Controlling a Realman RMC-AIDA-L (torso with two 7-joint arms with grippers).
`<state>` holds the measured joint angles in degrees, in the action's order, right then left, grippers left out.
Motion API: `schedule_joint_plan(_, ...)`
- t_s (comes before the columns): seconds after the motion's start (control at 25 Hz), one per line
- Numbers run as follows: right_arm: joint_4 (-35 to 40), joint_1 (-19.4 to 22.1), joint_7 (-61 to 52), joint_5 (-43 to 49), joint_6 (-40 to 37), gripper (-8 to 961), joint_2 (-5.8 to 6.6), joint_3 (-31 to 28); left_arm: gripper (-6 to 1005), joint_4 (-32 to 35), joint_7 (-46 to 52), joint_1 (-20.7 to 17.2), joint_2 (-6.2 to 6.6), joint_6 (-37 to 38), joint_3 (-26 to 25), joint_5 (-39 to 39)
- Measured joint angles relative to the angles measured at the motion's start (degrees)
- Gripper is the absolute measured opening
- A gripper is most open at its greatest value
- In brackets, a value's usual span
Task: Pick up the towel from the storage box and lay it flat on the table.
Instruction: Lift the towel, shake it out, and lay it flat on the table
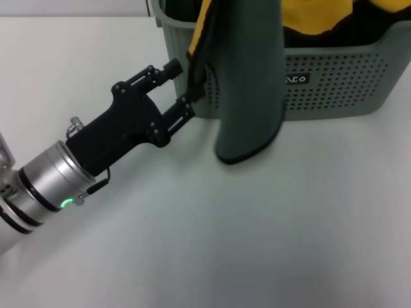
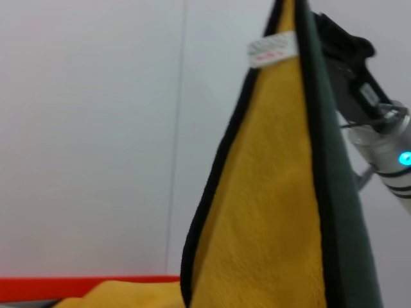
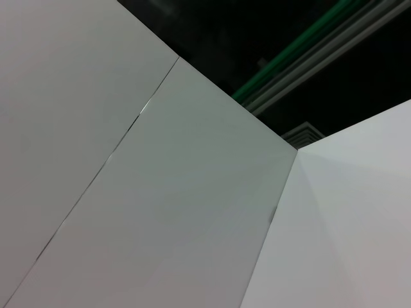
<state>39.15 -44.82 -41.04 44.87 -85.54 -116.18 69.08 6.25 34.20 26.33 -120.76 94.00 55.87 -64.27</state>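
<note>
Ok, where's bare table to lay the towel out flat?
The table is bare in front of the storage box, from the left gripper rightward. It is also bare left of the box, beyond that gripper. It is crowded at the box's front-left corner, where the gripper meets the hanging towel.

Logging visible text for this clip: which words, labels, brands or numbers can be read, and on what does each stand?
"ACO": white letters on the small black label on the storage box; the towel hides the label's start, so the word is incomplete.
White tag on the towel's edge, left wrist view: reddish marks, too blurred to read.
Nothing else legible.
</note>
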Motion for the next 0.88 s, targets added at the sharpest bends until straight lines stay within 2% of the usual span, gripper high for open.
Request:
schedule_joint_plan(0.6,0.1,0.5,-0.2,0.0,0.3,51,0.15,-0.3,504,0.2,0.6,0.2,0.29,0.4,0.1,0.4)
schedule_joint_plan(0.88,0.1,0.6,-0.5,0.4,0.3,54,0.17,0.0,170,0.9,5.4,0.0,0.73,0.5,0.1,0.2)
